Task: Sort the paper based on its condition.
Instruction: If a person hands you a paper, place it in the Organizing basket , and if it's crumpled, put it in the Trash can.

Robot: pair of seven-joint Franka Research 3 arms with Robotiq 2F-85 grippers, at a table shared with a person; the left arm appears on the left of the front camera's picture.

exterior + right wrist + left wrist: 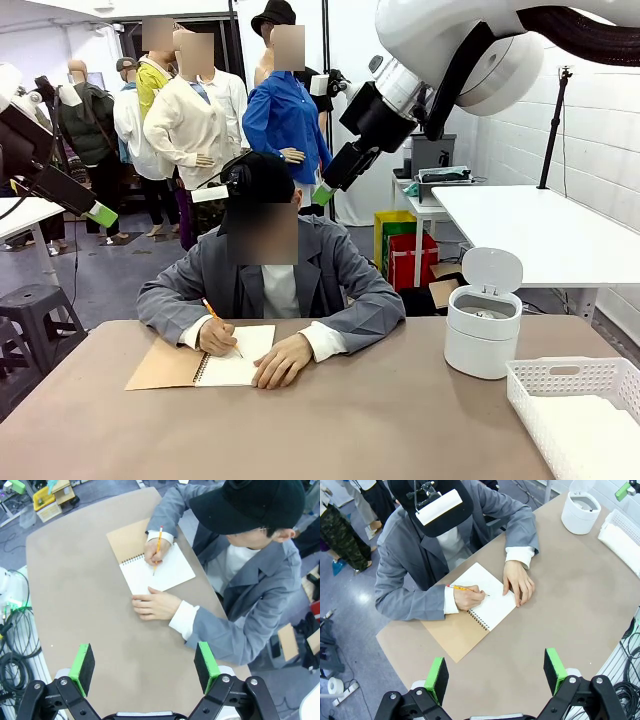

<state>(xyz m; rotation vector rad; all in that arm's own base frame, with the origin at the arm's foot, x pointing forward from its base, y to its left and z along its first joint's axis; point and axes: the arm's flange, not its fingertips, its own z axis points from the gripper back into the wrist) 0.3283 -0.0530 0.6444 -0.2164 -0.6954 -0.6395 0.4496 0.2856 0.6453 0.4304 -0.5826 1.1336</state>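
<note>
Front view: your white basket at desk's near right corner holds paper; left gripper, right gripper hover high, released.

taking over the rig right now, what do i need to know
Left gripper: open, empty, raised above the table.
Right gripper: open, empty, raised too.
Person's writing hand runs a pencil over the notebook; the other hand steadies the page.
Basket at the robot's right holds something white, maybe paper; the bin beside it has its lid up.
Sorting not visibly begun; all of it is left.
</note>
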